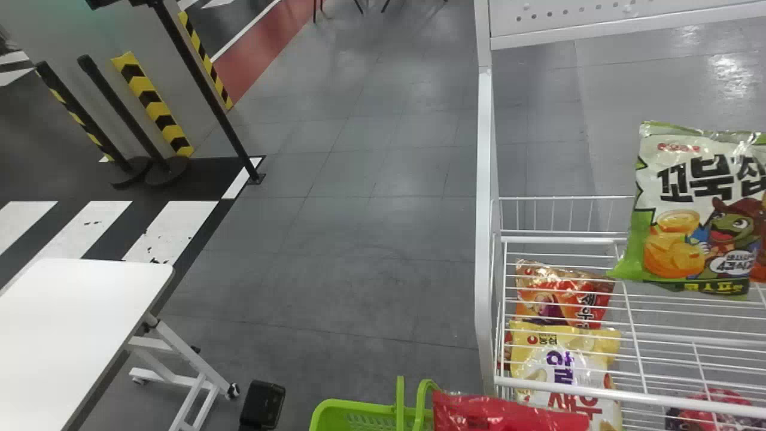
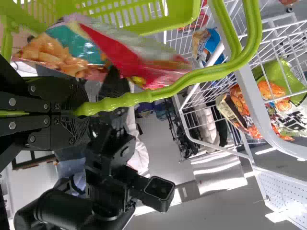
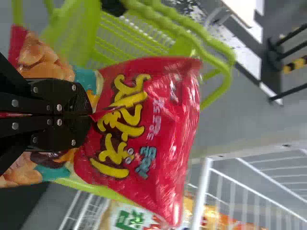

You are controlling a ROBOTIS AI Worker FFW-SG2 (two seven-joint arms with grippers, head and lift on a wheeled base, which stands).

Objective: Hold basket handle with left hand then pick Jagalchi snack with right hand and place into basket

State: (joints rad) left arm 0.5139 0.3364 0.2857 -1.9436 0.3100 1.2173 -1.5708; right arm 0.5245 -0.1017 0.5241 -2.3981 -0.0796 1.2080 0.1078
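Note:
At the bottom edge of the head view shows the red Jagalchi snack bag point(image 1: 508, 413), just right of the green basket point(image 1: 359, 413). In the right wrist view my right gripper point(image 3: 88, 115) is shut on the Jagalchi bag point(image 3: 144, 124), pinching its middle, with the basket point(image 3: 124, 43) behind it. My left gripper point(image 2: 79, 110) is shut on the basket handle point(image 2: 192, 76) in the left wrist view. There the basket point(image 2: 134, 17) lies beyond the handle, and the snack bag point(image 2: 115, 52) is close beside the handle.
A white wire shelf point(image 1: 556, 383) stands at the right, holding a yellow snack bag point(image 1: 562, 353) and an orange-red bag point(image 1: 562, 293). A green-and-white bag point(image 1: 700, 209) shows higher up. A white table point(image 1: 78, 323) is at the left, with floor point(image 1: 359, 269) between.

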